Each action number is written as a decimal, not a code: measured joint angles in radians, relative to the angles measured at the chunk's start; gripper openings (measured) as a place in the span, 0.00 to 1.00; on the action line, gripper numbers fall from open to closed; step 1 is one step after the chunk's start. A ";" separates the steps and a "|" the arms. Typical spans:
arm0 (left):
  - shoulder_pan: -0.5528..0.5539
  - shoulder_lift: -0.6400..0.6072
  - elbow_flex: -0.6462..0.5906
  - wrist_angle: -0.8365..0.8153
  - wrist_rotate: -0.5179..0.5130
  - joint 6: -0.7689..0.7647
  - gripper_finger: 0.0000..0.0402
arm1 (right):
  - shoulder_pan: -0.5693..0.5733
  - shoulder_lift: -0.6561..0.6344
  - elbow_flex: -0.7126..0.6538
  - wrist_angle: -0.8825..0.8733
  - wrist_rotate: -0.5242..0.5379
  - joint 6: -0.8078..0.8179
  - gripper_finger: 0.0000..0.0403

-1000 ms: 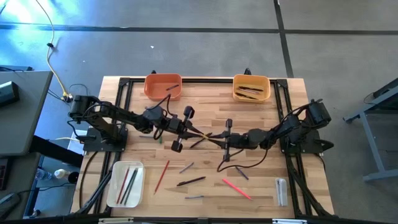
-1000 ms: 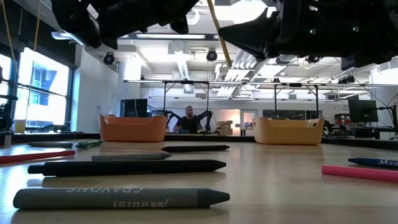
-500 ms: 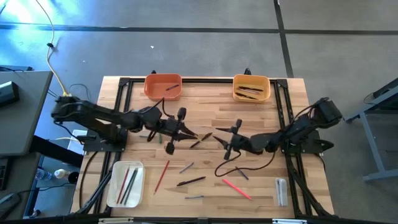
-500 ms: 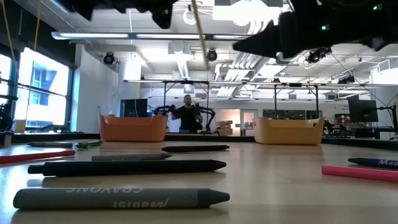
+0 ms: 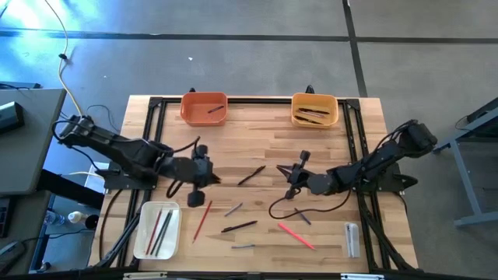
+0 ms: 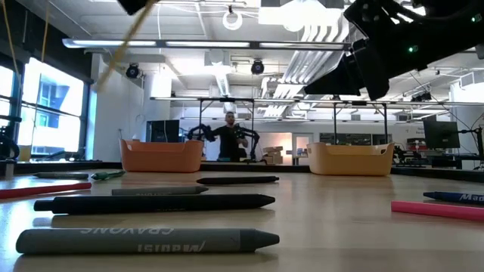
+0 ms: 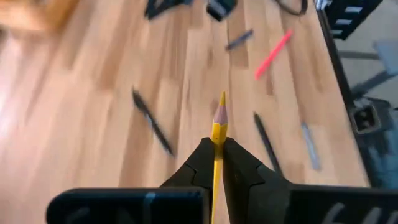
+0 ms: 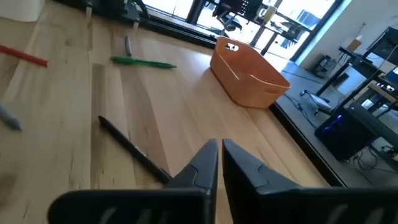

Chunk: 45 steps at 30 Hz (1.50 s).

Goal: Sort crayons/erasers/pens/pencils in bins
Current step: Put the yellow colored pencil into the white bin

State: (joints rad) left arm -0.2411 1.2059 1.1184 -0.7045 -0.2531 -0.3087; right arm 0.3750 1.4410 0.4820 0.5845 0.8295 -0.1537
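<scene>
My left gripper point(image 5: 207, 177) hovers over the table's left-centre, shut on a yellow pencil point(image 7: 217, 132) whose sharpened tip sticks out ahead of the fingers; the low view shows the pencil point(image 6: 121, 47) slanting high above the table. My right gripper point(image 5: 292, 173) hangs right of centre, shut and holding nothing point(image 8: 220, 148). The orange bin point(image 5: 204, 108) and the yellow-orange bin point(image 5: 314, 109) stand at the far edge. The white bin point(image 5: 157, 229) sits near left with pencils in it. A black pen point(image 5: 250, 175) lies between the grippers. My left gripper pinches the yellow pencil's shaft point(image 7: 217, 149) between its two fingers point(image 7: 200, 158). The pencil lies along the fingers, its point out in front. It is lifted clear of the table and slanted.
A red pencil point(image 5: 202, 219), a second black pen point(image 5: 240, 226), grey crayons point(image 5: 233, 208), a pink crayon point(image 5: 296, 236) and a clear block point(image 5: 352, 239) lie on the near half. A green pen point(image 8: 143, 62) lies near the left arm. A person point(image 6: 229, 140) stands beyond the table.
The two grippers stood close together at the table's centre and have drawn apart. My left gripper has carried the yellow pencil toward the table's left edge and slightly nearer, the pencil tipping over. My right gripper has pulled back toward the right.
</scene>
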 joint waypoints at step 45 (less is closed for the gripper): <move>-0.572 0.121 -0.289 -0.221 0.218 -1.250 0.07 | -0.002 0.001 -0.008 -0.058 0.006 0.015 0.00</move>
State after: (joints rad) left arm -0.8134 1.3270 0.8299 -0.9253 -0.0349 -1.5583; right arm 0.3733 1.4418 0.4744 0.5262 0.8356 -0.1383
